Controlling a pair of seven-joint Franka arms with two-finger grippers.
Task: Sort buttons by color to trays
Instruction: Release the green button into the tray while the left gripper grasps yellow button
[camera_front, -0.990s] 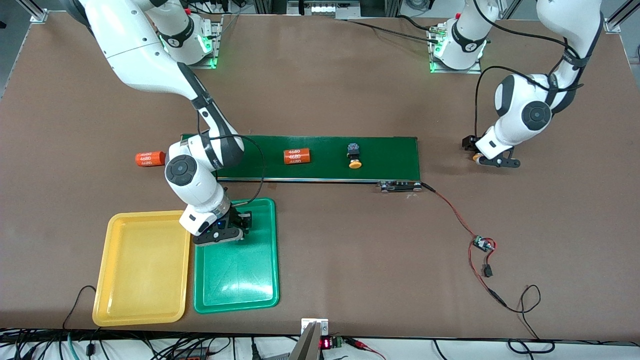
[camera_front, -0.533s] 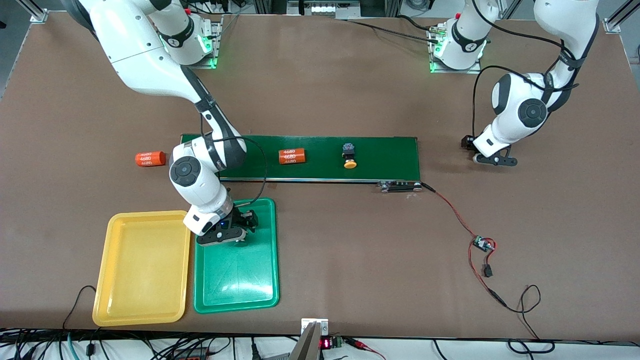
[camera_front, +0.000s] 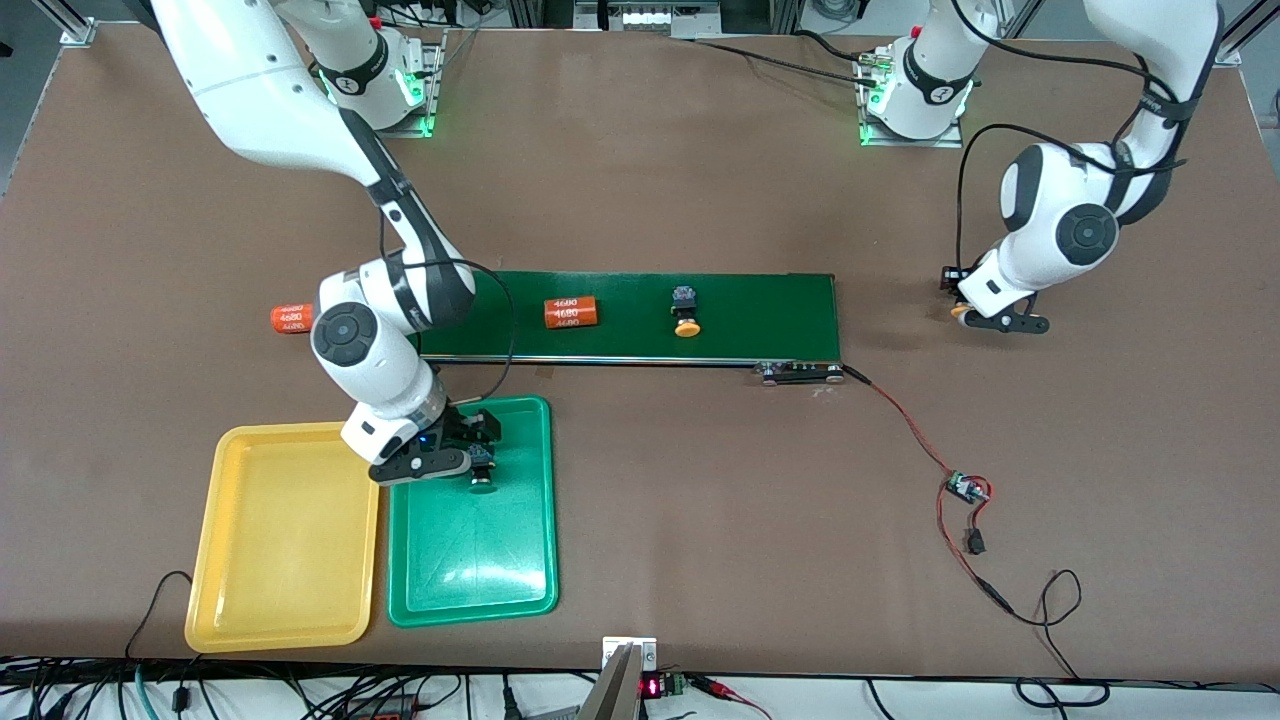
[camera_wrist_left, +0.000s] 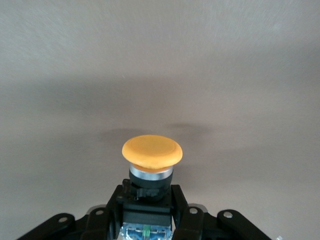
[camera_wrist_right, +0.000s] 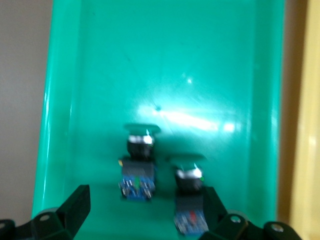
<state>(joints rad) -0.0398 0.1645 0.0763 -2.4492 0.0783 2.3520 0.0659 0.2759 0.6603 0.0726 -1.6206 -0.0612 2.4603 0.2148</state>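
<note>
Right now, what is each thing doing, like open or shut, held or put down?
Left gripper: jaws shut on an orange-yellow button.
Right gripper: jaws open, over the green tray.
Green buttons: two, lying loose in the green tray.
Yellow tray: no button in it.
Belt button: orange-yellow, lying on the dark green belt, not held.
</note>
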